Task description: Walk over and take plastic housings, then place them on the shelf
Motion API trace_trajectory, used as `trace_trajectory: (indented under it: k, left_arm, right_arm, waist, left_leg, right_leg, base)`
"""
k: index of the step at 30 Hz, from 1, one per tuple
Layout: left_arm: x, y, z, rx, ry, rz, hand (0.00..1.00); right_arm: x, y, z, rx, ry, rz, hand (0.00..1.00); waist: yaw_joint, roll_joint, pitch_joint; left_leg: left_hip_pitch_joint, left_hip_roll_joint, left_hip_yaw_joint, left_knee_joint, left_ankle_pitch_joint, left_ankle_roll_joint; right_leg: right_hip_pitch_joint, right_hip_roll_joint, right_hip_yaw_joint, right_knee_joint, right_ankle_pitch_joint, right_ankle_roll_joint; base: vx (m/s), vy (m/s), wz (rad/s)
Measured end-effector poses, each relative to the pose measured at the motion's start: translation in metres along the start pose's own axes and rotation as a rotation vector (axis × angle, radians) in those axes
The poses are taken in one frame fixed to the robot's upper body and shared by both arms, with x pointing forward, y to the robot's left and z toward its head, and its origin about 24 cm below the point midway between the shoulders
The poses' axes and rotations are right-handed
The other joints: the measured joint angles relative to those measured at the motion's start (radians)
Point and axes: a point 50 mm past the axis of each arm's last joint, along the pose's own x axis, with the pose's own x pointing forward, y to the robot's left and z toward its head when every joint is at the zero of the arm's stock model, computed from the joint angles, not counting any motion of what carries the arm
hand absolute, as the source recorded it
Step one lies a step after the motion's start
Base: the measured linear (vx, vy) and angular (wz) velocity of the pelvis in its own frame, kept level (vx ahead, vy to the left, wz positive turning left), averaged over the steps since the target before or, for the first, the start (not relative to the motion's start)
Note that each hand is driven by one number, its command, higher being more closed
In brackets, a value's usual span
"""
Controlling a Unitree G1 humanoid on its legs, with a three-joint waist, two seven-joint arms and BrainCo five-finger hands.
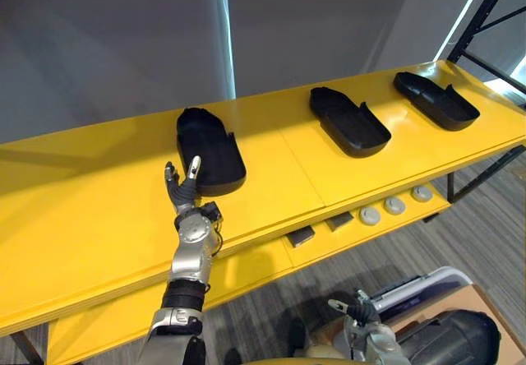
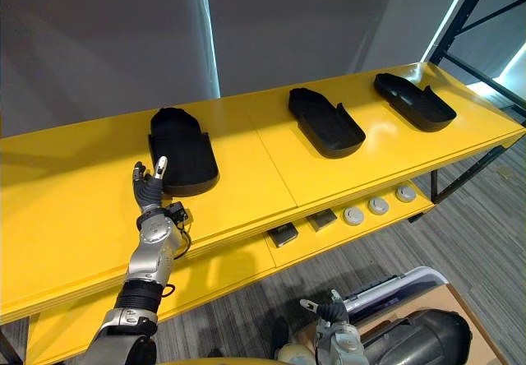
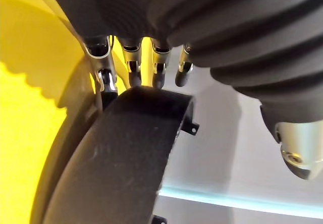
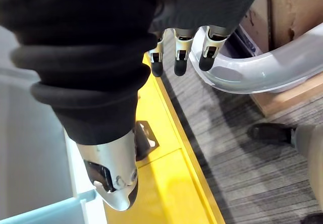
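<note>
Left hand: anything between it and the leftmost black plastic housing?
Nothing visible. The left hand is right at the near end of the leftmost black plastic housing on the yellow shelf, fingers straight beside its rim.

The upper shelf board [image 1: 99,217] was bright, glossy yellow, plain all over; the left housing [image 1: 209,147], the middle housing [image 1: 349,122] and the right housing [image 1: 436,100] were matt black; the lower shelf board [image 1: 255,270] was the same yellow, bearing pale grey discs [image 1: 395,205] and dark grey blocks [image 1: 302,236]; the shelf upright [image 1: 481,11] was black; the floor [image 1: 485,225] was grey with fine darker streaks; the wall [image 1: 107,44] was plain grey, cut by a pale blue-white strip [image 1: 223,32]; the left hand [image 1: 182,186] was silver with dark fingertips, its ribbed cover [image 3: 227,27] black; the cardboard box [image 4: 298,12] was brown.
</note>
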Motion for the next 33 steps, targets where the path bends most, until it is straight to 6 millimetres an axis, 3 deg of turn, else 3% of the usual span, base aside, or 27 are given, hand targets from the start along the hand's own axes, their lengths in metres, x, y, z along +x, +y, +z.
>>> trace_trajectory:
  k: [8,16,17,23,28,33]
  left_arm:
    - [-0.019,0.002,0.021,0.057,-0.159,-0.030,0.00]
    - [-0.056,-0.004,0.044,0.211,-0.380,-0.118,0.00]
    - [-0.064,-0.005,0.042,0.234,-0.389,-0.150,1.00]
    - [-0.095,-0.010,0.014,0.315,-0.324,-0.373,1.00]
    - [-0.100,-0.010,-0.008,0.367,-0.244,-0.458,1.00]
    - [-0.100,-0.009,-0.032,0.464,-0.168,-0.496,1.00]
  right_arm:
    - [-0.001,0.000,-0.005,0.001,0.017,-0.002,0.00]
    - [-0.010,-0.004,-0.034,-0.003,0.112,-0.008,0.00]
    - [-0.011,-0.005,-0.035,0.004,0.113,-0.009,0.00]
    - [-0.012,-0.001,-0.038,-0.010,0.119,0.010,0.00]
    - [-0.012,0.002,-0.037,-0.018,0.114,0.019,0.00]
    - [-0.012,0.002,-0.037,-0.019,0.113,0.020,0.00]
  waist:
    - [0.004,0.016,-0.005]
    - [0.029,0.022,-0.007]
    - [0.029,0.023,-0.008]
    - [0.033,0.024,-0.008]
    - [0.054,0.024,-0.008]
    - [0.053,0.024,-0.008]
  left_leg:
    - [0.003,0.001,-0.016,0.001,0.000,0.000]
    - [-0.006,0.007,-0.020,0.004,-0.007,-0.001]
    - [-0.006,0.008,-0.020,0.003,-0.007,-0.001]
    - [-0.002,0.011,-0.010,0.001,-0.005,-0.004]
    - [0.000,0.012,0.006,0.002,-0.009,-0.001]
    - [-0.003,0.012,0.006,0.001,-0.009,-0.001]
  right_leg:
    - [0.013,-0.001,-0.017,0.000,-0.001,0.002]
    - [0.016,0.003,-0.015,0.004,-0.017,0.015]
    - [0.015,0.004,-0.014,0.004,-0.018,0.014]
    - [0.013,0.009,-0.008,0.004,-0.020,0.013]
    - [0.009,0.011,0.007,0.004,-0.020,0.013]
    - [0.006,0.011,0.006,0.000,-0.022,0.012]
  base:
    - [-0.01,0.014,0.06]
    - [-0.02,0.005,0.01]
    - [0.00,0.000,0.00]
    - [0.00,0.003,-0.03]
    - [0.00,0.006,-0.08]
    - [0.00,0.000,0.00]
